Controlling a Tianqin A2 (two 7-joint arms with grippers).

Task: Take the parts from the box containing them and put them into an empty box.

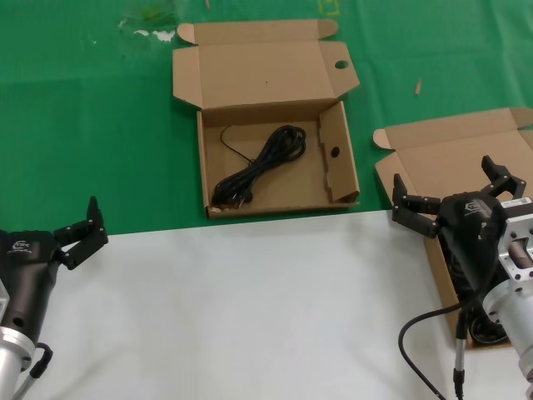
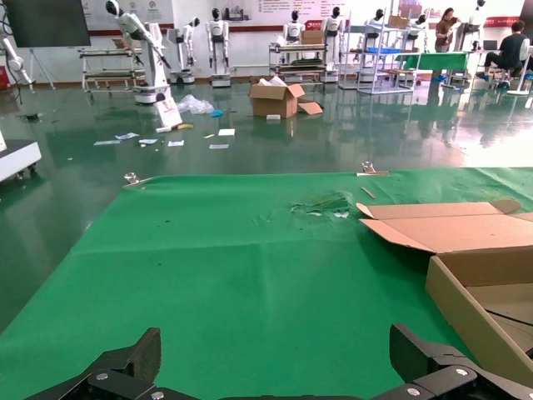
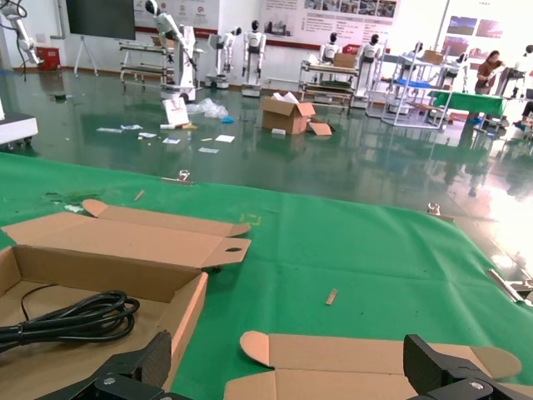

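The box with the hole-punched lid tab (image 1: 268, 79) lies open at the middle of the green cloth. One black cable bundle (image 1: 260, 165) lies slantwise in it; it also shows in the right wrist view (image 3: 75, 321). The second brown box (image 1: 454, 146) is at the right, its tray mostly hidden by my right arm, so I cannot see what it holds. My right gripper (image 1: 445, 179) is open and empty above that box's lid (image 3: 366, 367). My left gripper (image 1: 82, 227) is open and empty at the left, over the edge of the white sheet.
A white sheet (image 1: 250, 308) covers the near half of the table, and a green cloth (image 1: 83, 125) covers the far half. A small scrap (image 1: 419, 86) lies between the boxes. The left wrist view shows the centre box's lid and wall (image 2: 466, 308).
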